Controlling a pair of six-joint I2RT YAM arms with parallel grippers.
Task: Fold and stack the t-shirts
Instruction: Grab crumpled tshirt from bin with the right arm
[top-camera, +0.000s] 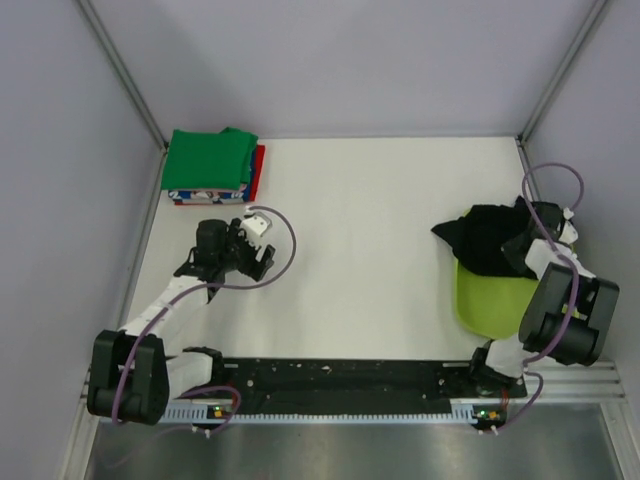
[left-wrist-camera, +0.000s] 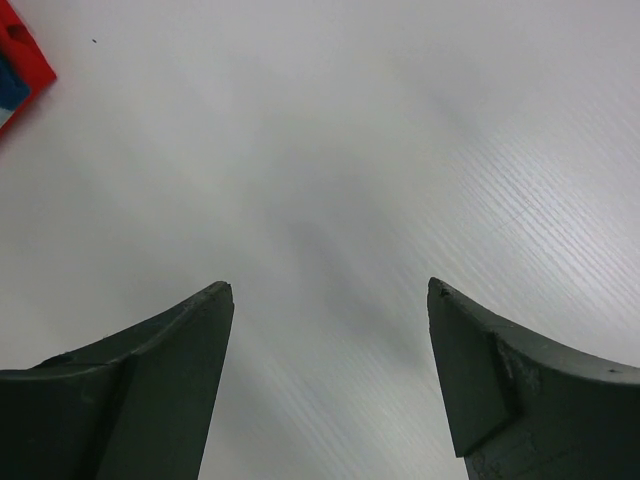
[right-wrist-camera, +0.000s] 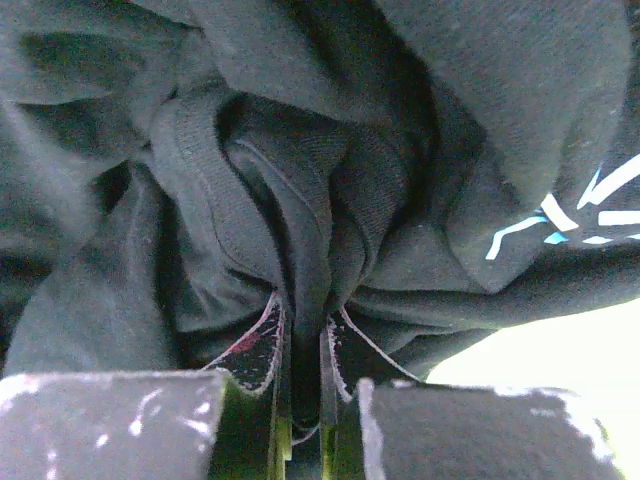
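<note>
— Where is the black t-shirt (top-camera: 490, 240)?
— Crumpled over the far rim of the lime-green tub (top-camera: 485, 305), at the right of the surface (top-camera: 370, 230). My right hand (right-wrist-camera: 305, 310) is pinched tight on a fold of it.
— And your left hand (left-wrist-camera: 330, 285)?
— Spread wide, holding nothing, above bare surface, near the folded t-shirts (top-camera: 210, 165) stacked in the far left corner, green on top.
</note>
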